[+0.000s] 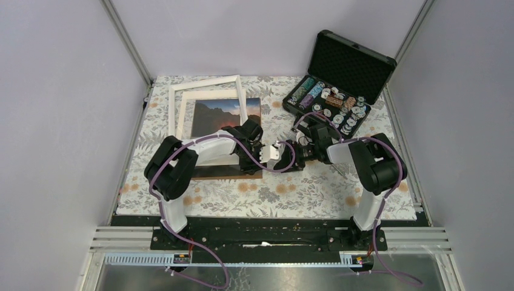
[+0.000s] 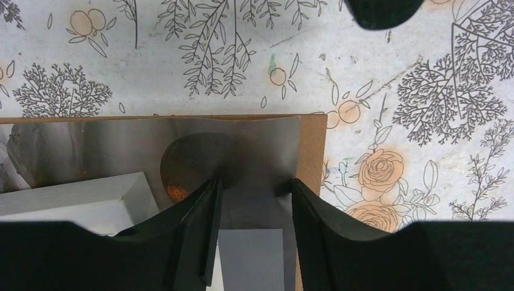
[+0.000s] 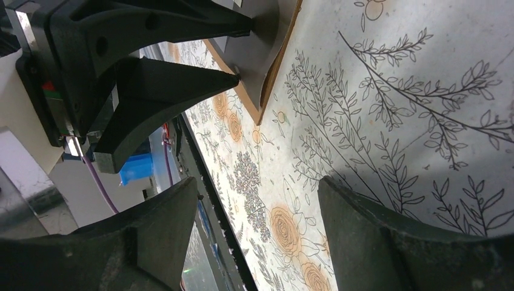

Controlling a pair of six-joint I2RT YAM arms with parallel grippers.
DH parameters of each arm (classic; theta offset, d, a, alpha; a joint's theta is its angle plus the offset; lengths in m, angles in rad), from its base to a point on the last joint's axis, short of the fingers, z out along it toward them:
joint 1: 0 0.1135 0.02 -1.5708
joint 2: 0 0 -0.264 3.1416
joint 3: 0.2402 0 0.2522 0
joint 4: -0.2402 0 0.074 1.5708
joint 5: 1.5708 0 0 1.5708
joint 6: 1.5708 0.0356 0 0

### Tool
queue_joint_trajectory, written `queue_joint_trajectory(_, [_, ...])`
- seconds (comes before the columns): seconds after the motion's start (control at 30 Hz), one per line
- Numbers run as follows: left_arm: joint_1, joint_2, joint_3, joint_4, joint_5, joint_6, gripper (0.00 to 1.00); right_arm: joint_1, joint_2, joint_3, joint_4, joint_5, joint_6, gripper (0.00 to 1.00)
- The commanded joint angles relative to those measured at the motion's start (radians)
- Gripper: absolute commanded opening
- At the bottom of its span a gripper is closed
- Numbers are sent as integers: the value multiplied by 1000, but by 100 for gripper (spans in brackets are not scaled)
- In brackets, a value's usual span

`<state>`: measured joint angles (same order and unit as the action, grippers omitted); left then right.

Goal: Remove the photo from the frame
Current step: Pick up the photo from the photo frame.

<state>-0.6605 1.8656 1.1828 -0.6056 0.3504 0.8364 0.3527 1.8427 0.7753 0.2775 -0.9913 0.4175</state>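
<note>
The photo (image 1: pixel 221 115), a dark landscape print, lies on a brown backing board (image 2: pixel 313 145) left of centre. The white frame (image 1: pixel 174 112) lies on top of it, its right and near bars crossing the print. My left gripper (image 1: pixel 250 162) is at the photo's near right corner. In the left wrist view its jaws (image 2: pixel 254 185) stand apart with both tips on the glossy photo (image 2: pixel 121 145), which bows up between them. In the right wrist view the photo's corner (image 3: pixel 267 36) curls off the board (image 3: pixel 276 73) between the left fingers (image 3: pixel 182 79). My right gripper (image 1: pixel 285 154) hovers open and empty (image 3: pixel 257 188) just to the right.
A black foam-lined case (image 1: pixel 339 91) of poker chips stands open at the back right. The floral table cover (image 1: pixel 315 188) stretches to the near edge, where both arm bases are bolted. Grey walls close in the left, right and back.
</note>
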Motion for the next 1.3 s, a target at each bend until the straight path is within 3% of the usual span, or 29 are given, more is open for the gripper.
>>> queue_joint_trajectory(0.0, [12, 162, -55, 72, -134, 19, 29, 18, 19, 26, 39, -4, 9, 79])
queue_joint_trajectory(0.1, [15, 164, -52, 78, -134, 8, 16, 23, 28, 28, 52, -6, 21, 79])
queue_joint_trajectory(0.37, [37, 148, -65, 104, -113, -9, 0, 44, 43, 26, 98, -4, 54, 78])
queue_joint_trajectory(0.8, [68, 97, -92, 112, -41, 15, 0, 122, 126, 32, 467, -18, 306, 76])
queue_joint_trajectory(1.27, [71, 95, -91, 103, -32, 22, 0, 149, 209, 67, 636, 35, 415, 70])
